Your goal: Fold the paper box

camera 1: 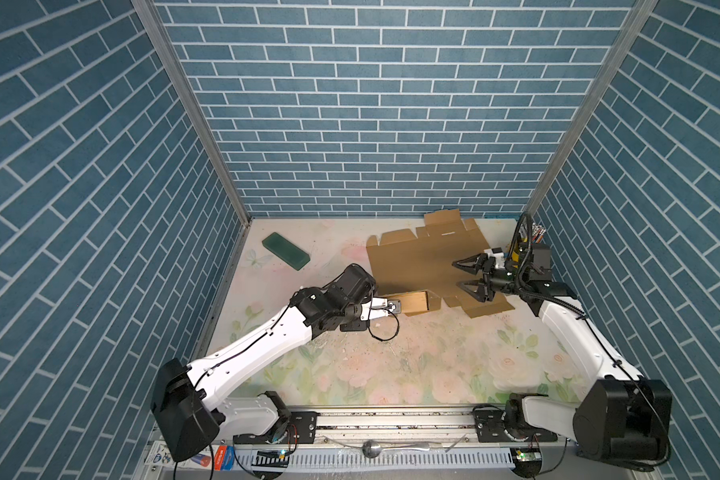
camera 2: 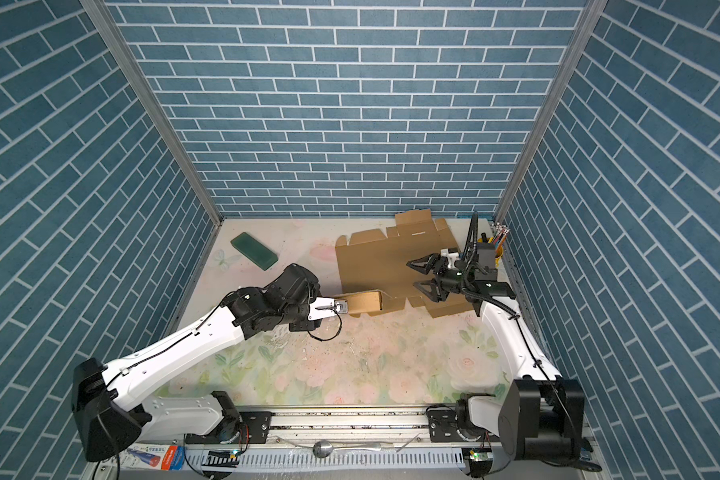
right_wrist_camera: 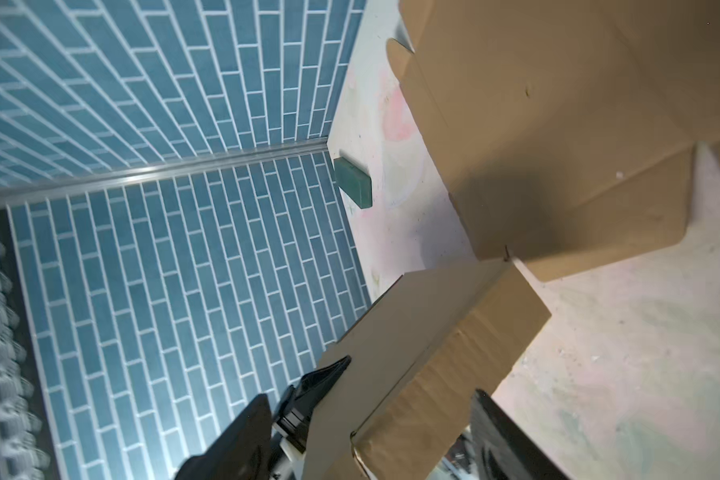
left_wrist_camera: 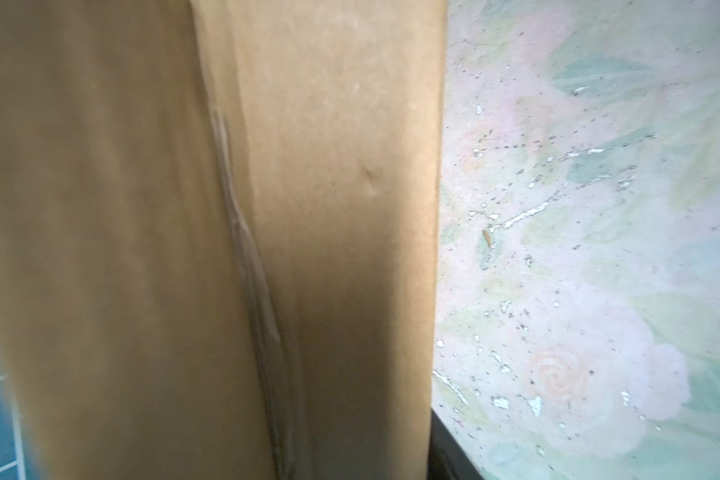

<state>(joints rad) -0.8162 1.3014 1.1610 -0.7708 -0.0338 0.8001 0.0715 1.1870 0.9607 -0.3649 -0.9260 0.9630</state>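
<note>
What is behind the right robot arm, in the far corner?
A yellow cup holding pencils stands there. The right arm covers most of the cup, so its base and anything else inside are hidden.

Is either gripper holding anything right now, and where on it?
Right gripper is open, holding nothing. Left gripper straddles the raised flap of the box; whether it's clamped can't be told.

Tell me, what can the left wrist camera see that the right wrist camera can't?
Only the left wrist view shows a long crease up close in the brown cardboard box sheet, and a pink printed rose. Only the right wrist view shows the dark green rectangular block and the silver metal corner post. Both show the cardboard, the pale floral table cover and blue brick-pattern wall.
</note>
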